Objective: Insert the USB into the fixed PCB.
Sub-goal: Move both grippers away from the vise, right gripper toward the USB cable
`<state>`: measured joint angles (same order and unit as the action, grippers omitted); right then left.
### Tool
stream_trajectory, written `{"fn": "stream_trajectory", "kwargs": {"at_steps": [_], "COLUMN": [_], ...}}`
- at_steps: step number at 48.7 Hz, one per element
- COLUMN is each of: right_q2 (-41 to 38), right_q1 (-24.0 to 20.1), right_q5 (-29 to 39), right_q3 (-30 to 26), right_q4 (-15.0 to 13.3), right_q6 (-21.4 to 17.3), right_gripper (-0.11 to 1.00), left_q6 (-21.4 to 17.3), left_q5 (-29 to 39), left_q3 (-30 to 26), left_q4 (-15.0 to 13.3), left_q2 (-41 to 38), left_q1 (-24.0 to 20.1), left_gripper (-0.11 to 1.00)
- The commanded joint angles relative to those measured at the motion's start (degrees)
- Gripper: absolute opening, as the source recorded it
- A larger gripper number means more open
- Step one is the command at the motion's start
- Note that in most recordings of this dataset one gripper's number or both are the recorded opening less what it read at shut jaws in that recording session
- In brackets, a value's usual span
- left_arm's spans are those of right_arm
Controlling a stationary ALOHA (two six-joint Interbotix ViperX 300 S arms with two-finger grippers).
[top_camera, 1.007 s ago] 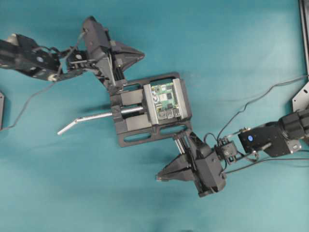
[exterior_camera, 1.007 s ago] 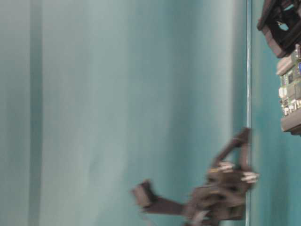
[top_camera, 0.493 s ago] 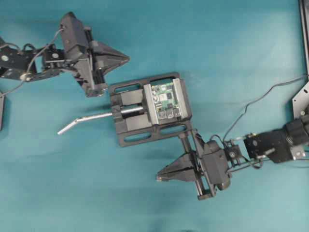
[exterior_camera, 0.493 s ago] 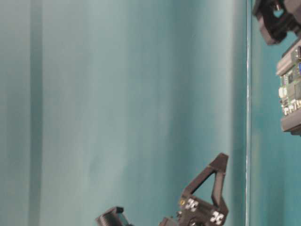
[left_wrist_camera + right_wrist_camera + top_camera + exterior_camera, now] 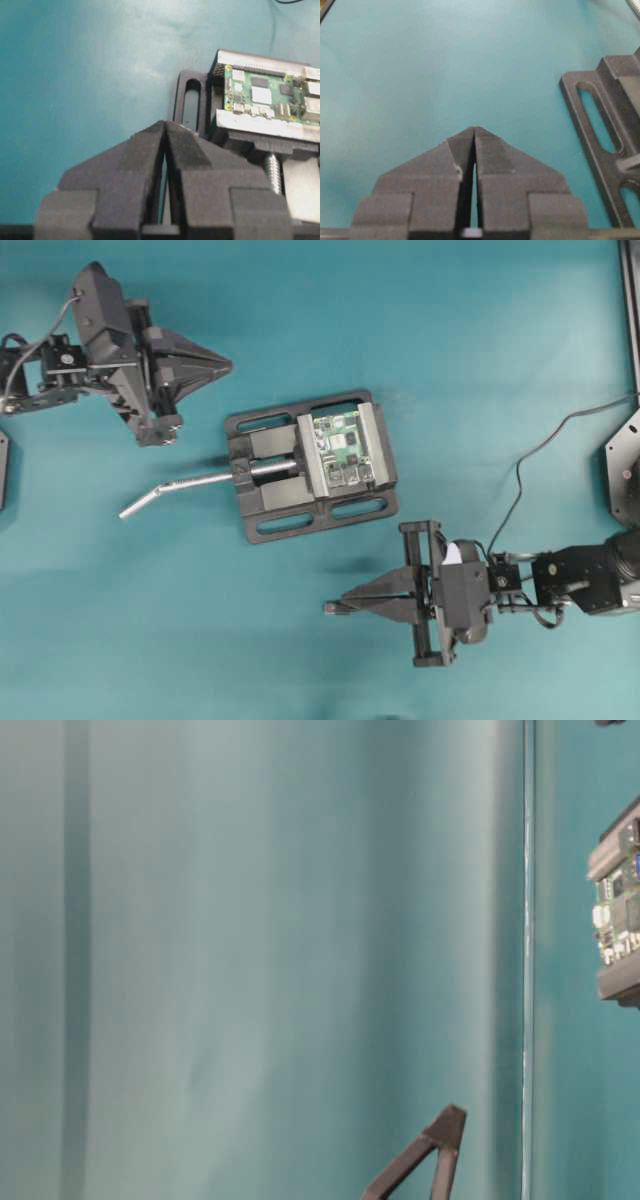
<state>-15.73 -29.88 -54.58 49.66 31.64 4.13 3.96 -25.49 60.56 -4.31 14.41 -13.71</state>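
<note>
sitting clamped in the black vise, the green fixed pcb shows silver ports; both hands clenched, empty.

Both arms matte black w/ thin black cables. Grippers wedge-shaped, black. Right one has a white patch behind it

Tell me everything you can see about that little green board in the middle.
The green board is a small rectangular circuit board lying flat, clamped between the grey jaws of a black vise on the teal table. It carries silver metal ports along one edge, a silvery square chip and tiny components. Only the vise touches it; both claws are away.
</note>
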Motion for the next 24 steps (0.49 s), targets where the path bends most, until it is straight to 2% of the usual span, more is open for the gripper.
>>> {"fn": "stream_trajectory", "kwargs": {"at_steps": [1,5,18,24], "right_q2": [1.1,1.1,0.8,0.1], "right_q1": [-0.8,-1.1,-1.5,-1.8], "right_q5": [-0.5,-0.4,0.0,0.4], "right_q3": [-0.7,-0.7,-0.8,-1.1], "right_q4": [0.9,1.3,2.1,2.1], "right_q6": [0.0,0.0,0.0,0.0], "right_gripper": [0.04,0.09,0.40,0.46], "left_q6": [0.4,0.4,0.3,0.2], "left_q5": [1.7,3.5,7.8,9.3], "left_q3": [0.4,1.4,7.0,10.9], "left_q4": [0.1,0.1,0.2,0.3], "left_q2": [3.5,5.9,15.5,20.9], "left_q1": [0.4,0.5,1.0,1.1], "left_gripper": [0.01,0.01,0.03,0.03]}}
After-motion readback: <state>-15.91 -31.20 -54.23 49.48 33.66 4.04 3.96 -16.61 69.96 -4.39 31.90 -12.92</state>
